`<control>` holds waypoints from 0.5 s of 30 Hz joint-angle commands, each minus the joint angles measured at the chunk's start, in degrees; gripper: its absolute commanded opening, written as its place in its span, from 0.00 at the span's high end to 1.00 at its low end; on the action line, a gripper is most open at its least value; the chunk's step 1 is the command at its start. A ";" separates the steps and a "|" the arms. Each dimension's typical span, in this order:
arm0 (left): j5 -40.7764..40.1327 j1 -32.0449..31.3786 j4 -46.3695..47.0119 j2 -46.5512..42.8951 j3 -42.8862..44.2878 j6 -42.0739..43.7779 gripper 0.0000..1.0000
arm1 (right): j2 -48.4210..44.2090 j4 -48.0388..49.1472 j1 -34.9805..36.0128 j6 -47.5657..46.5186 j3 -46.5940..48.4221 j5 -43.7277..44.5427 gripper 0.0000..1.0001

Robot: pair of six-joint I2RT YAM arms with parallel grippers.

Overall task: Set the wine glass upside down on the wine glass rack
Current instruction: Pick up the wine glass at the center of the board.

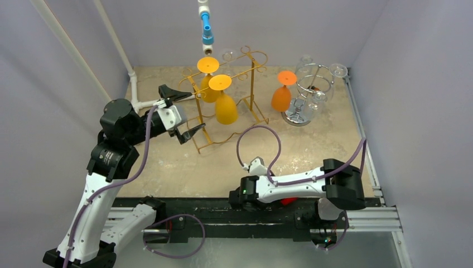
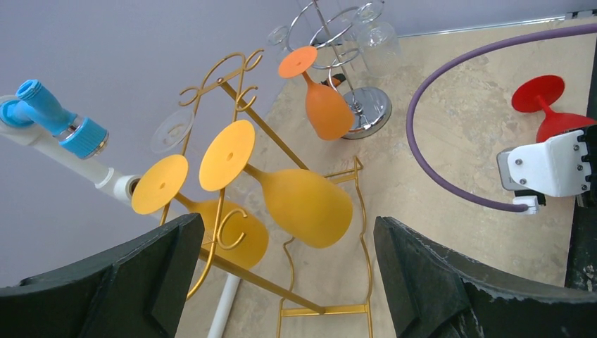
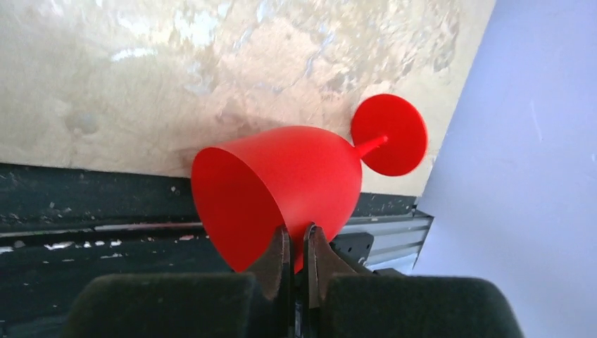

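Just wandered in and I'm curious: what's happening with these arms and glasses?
The right gripper is shut on the rim of a red wine glass lying on its side at the near edge of the table. The left gripper hangs open beside the gold rack, where two yellow glasses hang upside down.

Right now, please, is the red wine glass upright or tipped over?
Tipped over: the red wine glass lies sideways, rim pinched in the right gripper.

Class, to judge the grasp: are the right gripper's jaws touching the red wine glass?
Touching. The right wrist view shows the right gripper with jaws pinched on the bowl wall of the red wine glass.
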 commanded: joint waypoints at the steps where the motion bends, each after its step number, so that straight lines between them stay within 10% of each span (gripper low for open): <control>1: 0.11 -0.07 1.14 -0.37 2.08 -0.62 0.00 | -4.27 3.85 0.02 3.30 7.16 8.31 1.00; 15: 1.05 -0.07 -2.36 -1.27 5.41 -2.67 0.00 | -32.01 21.45 0.02 -21.49 23.96 6.94 1.00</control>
